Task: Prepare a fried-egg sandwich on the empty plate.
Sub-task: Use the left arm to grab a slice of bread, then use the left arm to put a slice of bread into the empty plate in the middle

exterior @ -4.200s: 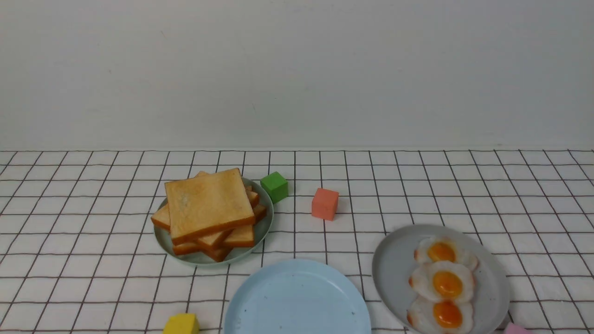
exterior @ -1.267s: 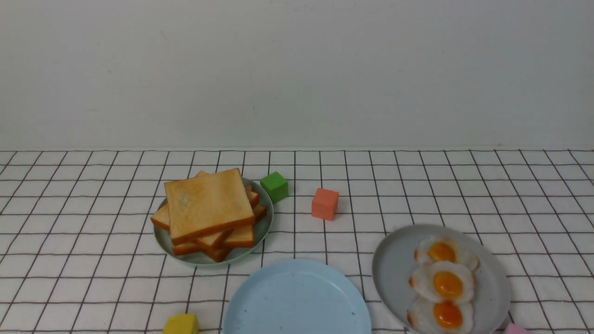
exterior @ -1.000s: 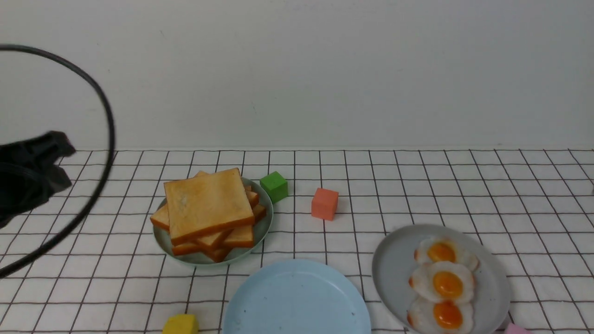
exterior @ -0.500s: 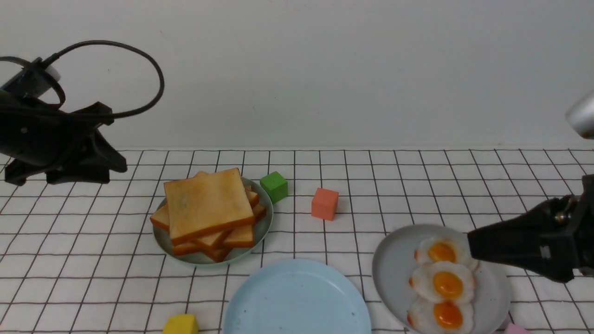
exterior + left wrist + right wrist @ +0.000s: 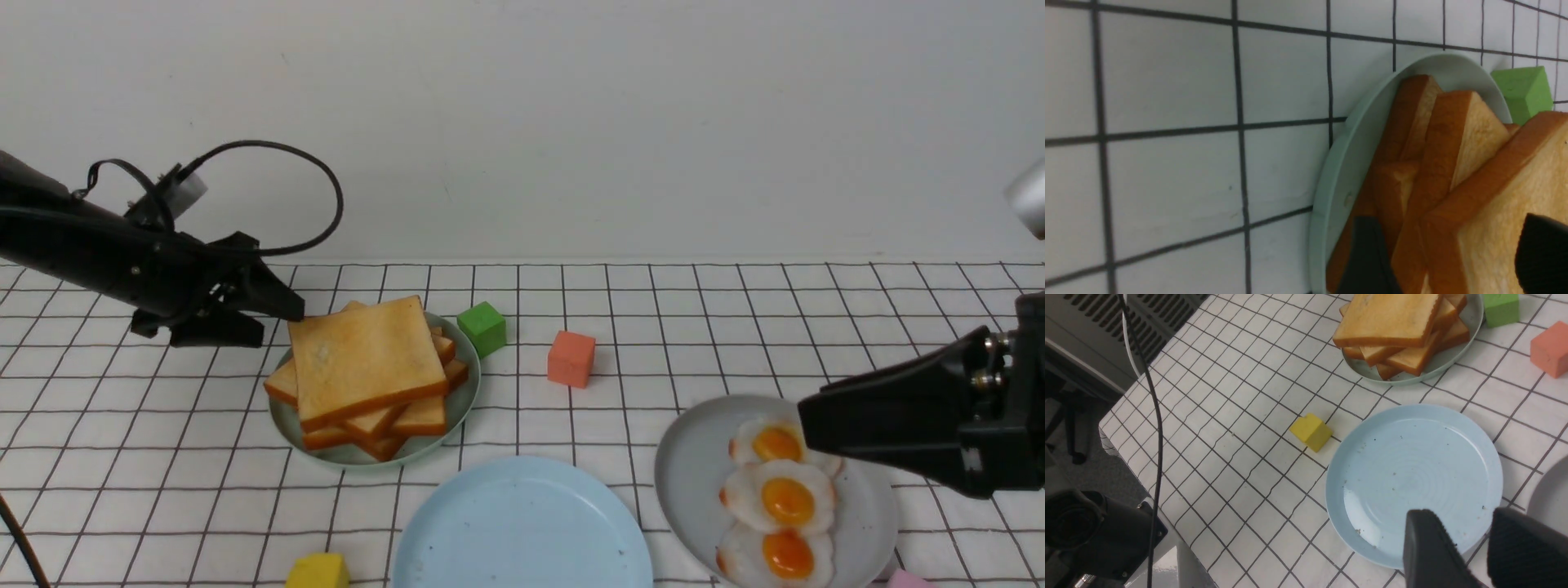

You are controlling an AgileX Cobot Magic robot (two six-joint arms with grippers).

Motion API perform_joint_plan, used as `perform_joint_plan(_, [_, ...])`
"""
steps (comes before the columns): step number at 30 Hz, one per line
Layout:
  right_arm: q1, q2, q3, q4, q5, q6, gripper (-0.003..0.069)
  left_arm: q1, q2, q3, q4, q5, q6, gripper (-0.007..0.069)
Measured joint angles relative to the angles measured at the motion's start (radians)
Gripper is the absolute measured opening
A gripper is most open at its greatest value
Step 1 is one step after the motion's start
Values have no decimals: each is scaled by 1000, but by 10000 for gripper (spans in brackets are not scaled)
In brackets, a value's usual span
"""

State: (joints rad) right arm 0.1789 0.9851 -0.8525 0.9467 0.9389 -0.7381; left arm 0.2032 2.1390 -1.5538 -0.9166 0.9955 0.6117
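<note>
White cloth with a black grid covered the desk [image 5: 163,482], and behind it we saw a plain pale wall. Our left tool [image 5: 282,321] had its fingers apart, beside the toast pile [image 5: 367,359] on the green plate [image 5: 464,408]. Our right tool [image 5: 1461,518] also had its fingers apart, with nothing between them, near the fried eggs [image 5: 788,502] on the grey plate [image 5: 690,465]. The empty plate [image 5: 522,523] lay bare between these two plates, nearer to us; no sandwich was made.

We judged that the crossed slices could slide if the left tool pushed the pile sideways, or that two slices could come together if it closed too low. An egg could tear or drag its neighbour, because they lay overlapping.

From the front view we saw three eggs, which the right wrist view left out; that one, however, showed the near rim of the empty plate, cut off in front. The left wrist view showed crusts under the top slice.
</note>
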Motion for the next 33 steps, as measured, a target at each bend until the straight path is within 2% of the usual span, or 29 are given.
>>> perform_joint_plan(5, [0, 0, 0, 0, 1, 0, 245, 0, 61, 0, -94, 27, 51, 444])
perform_joint_plan(9, [0, 0, 0, 1, 5, 0, 245, 0, 69, -1, -123, 33, 69, 386])
perform_joint_plan(13, [0, 0, 0, 1, 19, 0, 245, 0, 69, -1, -140, 44, 90, 254])
perform_joint_plan(14, [0, 0, 0, 1, 19, 0, 245, 0, 69, -1, -141, 44, 92, 248])
perform_joint_plan(17, [0, 0, 0, 0, 23, 4, 245, 0, 69, -1, -145, 49, 100, 164])
perform_joint_plan(19, [0, 0, 0, -2, 24, 16, 245, 0, 69, -2, -159, 62, 108, 89])
perform_joint_plan(26, [0, 0, 0, -9, 37, 26, 245, 3, -1, -2, -159, 90, 157, 66])
perform_joint_plan(33, [0, 0, 0, -11, 54, 28, 245, 6, -197, 4, -163, 182, 204, 66])
